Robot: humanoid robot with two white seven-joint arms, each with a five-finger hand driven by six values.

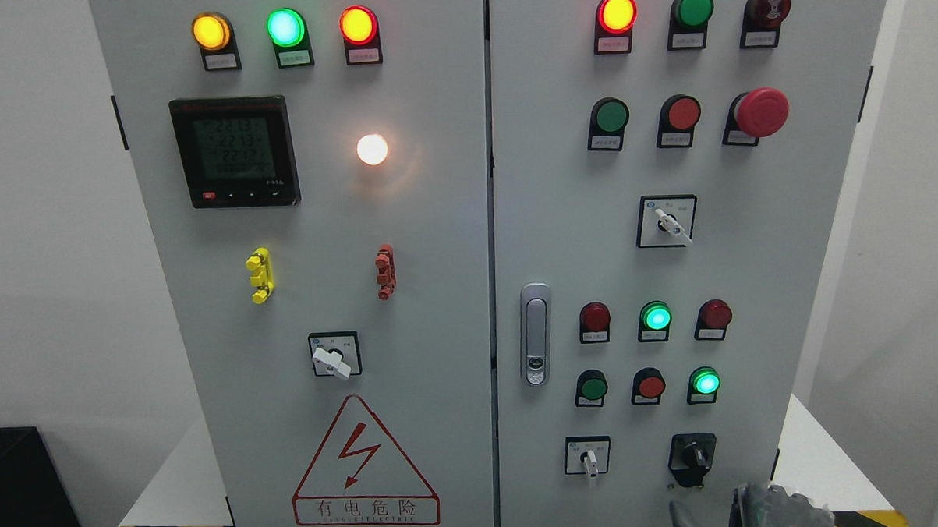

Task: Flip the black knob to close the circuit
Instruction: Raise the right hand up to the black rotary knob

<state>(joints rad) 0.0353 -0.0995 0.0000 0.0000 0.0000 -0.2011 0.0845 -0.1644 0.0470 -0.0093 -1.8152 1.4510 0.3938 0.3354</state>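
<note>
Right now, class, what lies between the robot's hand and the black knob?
Head view: only bare grey panel separates the right hand from the black knob just above it.

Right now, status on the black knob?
Right hand just below the black knob, not touching; grip unclear. Left hand out of view. Nothing between hand and knob.

Matt grey painted metal cabinet (437, 241) — glossy black plastic knob (693, 458) — shiny chrome door handle (535, 333)
</note>
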